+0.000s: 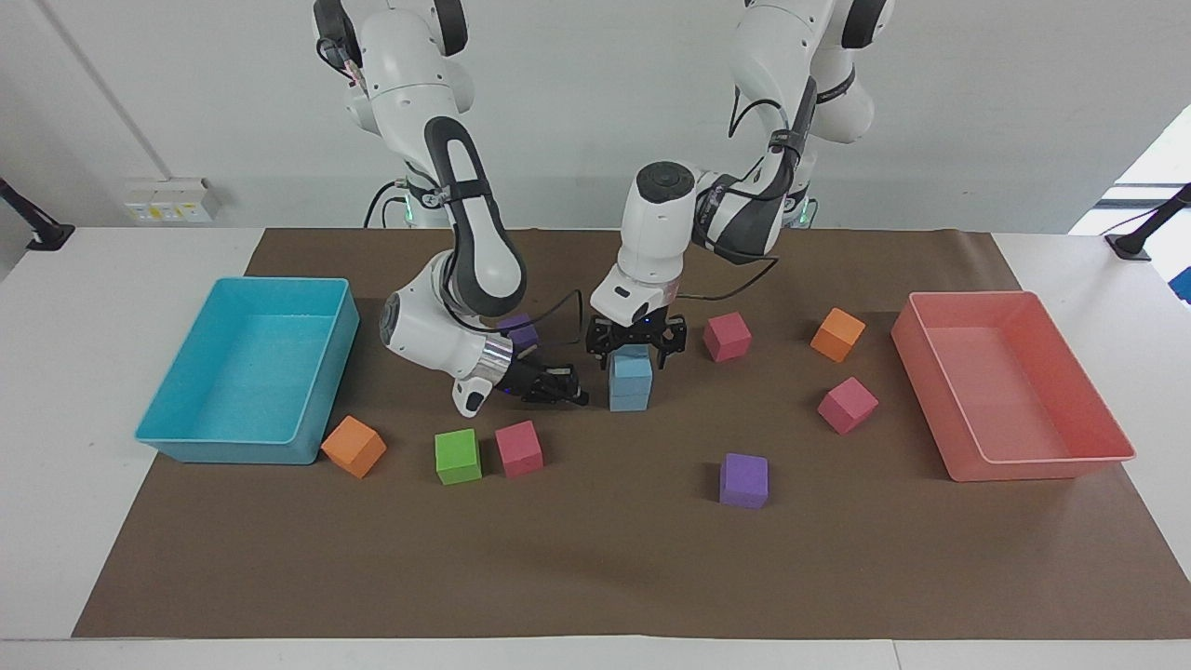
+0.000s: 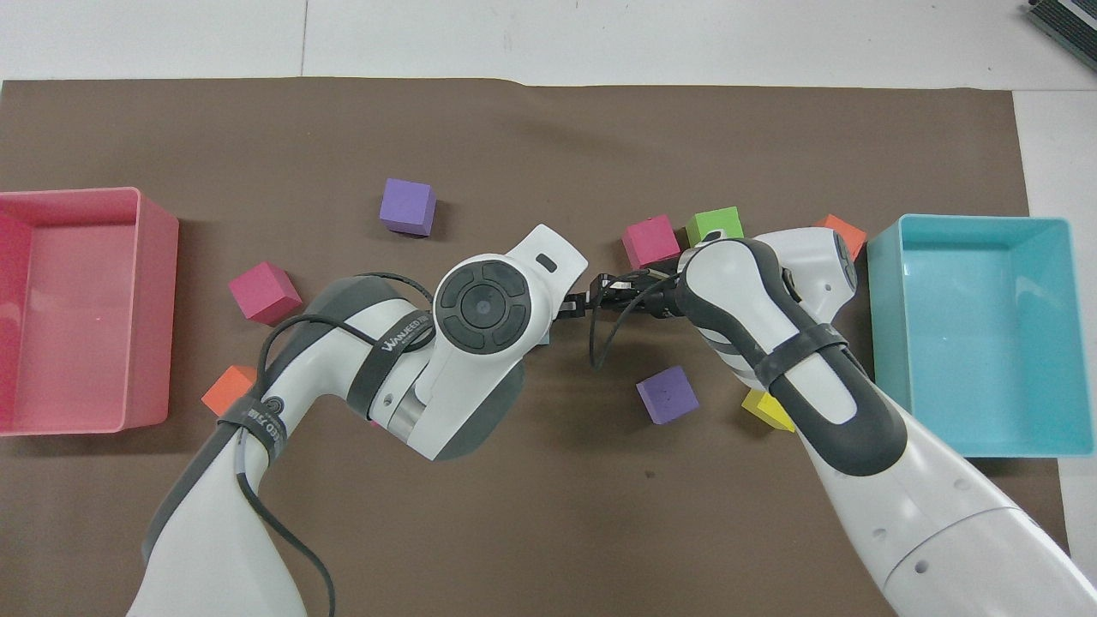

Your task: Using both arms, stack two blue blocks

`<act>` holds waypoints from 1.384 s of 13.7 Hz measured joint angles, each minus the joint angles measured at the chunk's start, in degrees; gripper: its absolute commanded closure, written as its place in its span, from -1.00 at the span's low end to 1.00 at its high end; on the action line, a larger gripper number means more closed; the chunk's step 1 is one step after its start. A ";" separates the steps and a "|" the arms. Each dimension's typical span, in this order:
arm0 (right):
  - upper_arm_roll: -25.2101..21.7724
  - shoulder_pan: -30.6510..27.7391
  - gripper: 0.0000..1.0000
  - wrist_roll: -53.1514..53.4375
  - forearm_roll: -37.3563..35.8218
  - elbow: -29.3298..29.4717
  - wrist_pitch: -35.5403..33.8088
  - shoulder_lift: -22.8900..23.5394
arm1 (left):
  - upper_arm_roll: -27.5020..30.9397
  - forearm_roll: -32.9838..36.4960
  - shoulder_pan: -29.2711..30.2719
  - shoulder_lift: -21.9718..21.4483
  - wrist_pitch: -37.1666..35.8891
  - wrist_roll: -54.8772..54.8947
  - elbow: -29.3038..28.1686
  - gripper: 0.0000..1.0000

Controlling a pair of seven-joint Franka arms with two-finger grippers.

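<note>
Release being made: I am hovering my left gripper (image 1: 635, 342), spread, around the top of the two stacked blue blocks (image 1: 631, 381) mid-mat, lifting straight; my right gripper (image 1: 556, 385) is waiting pressed together beside them

You've got almost no room around the blue stack (image 1: 631, 381): the left claw (image 1: 633, 348) straddles its top, jaws spread, and the shut right claw (image 1: 568, 391) sits just beside it. The brown mat (image 1: 595, 568) farther from the robots is wide open past the purple cube (image 1: 743, 480).
</note>
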 measured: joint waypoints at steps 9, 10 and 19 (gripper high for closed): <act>-0.55 -1.33 0.53 1.87 -8.61 0.18 0.06 -3.81 | 1.22 0.01 10.04 -11.74 -13.82 14.32 -1.86 -1.00; -0.59 -1.87 0.20 4.05 -11.77 0.19 0.06 -4.77 | 1.30 0.01 11.60 -12.46 -14.94 16.99 -1.96 -1.00; -0.98 -10.23 -1.00 18.27 -41.30 1.26 -8.35 -15.29 | 1.95 -0.97 26.52 -19.38 -33.79 40.96 6.49 -1.00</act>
